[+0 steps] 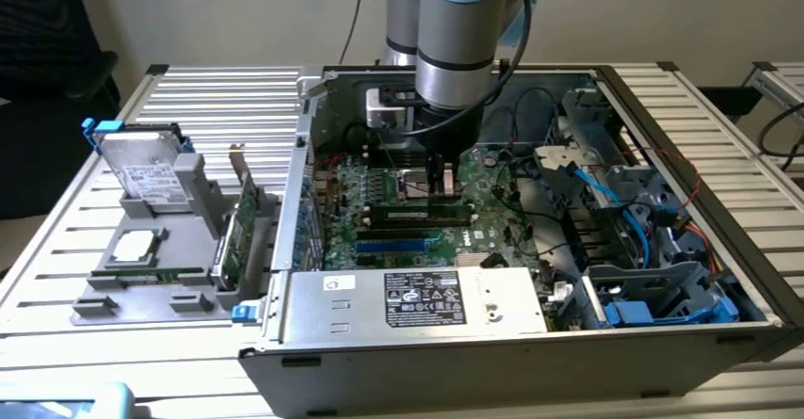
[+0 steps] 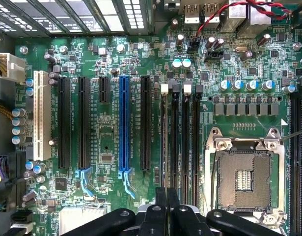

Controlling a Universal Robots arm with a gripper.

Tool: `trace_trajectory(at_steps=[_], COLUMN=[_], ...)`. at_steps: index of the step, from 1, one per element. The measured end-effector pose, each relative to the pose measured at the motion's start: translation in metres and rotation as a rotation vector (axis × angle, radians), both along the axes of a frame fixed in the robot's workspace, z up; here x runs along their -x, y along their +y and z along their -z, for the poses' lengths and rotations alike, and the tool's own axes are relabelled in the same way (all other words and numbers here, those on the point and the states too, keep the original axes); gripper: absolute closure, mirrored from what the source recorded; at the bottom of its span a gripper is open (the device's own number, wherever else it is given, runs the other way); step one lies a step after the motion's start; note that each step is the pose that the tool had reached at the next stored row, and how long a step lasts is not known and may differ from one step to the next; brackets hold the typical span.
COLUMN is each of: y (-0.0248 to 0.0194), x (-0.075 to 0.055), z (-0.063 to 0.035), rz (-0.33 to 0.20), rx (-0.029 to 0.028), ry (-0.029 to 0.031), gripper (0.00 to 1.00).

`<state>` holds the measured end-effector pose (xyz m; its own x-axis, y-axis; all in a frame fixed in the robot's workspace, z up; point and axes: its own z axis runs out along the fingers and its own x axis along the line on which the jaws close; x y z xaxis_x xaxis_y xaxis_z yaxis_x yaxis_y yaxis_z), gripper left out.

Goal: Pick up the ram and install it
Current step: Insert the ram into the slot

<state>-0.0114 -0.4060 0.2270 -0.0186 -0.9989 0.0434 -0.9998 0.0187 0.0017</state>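
The ram, a narrow green stick with black chips, stands on edge in a motherboard slot inside the open computer case. My gripper hangs straight down just above the stick's far side. Whether it touches the stick I cannot tell. In the wrist view my gripper has its two black fingers pressed together with nothing between them. They sit over the row of long black memory slots beside the empty processor socket.
The case walls enclose the arm, with a power supply at the near side and blue cables on the exterior view's right. A grey fixture outside holds a hard drive, an expansion card and another green stick.
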Motion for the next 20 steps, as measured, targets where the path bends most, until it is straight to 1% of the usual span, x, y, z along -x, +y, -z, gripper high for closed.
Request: trace_trajectory(at_steps=[12, 20], y=[0.0, 0.0], x=[0.0, 0.0], z=[0.0001, 0.0], rz=[-0.003, -0.004], rx=[0.0002, 0.0003], ry=[-0.0019, -0.0019], gripper=[0.87, 0.87])
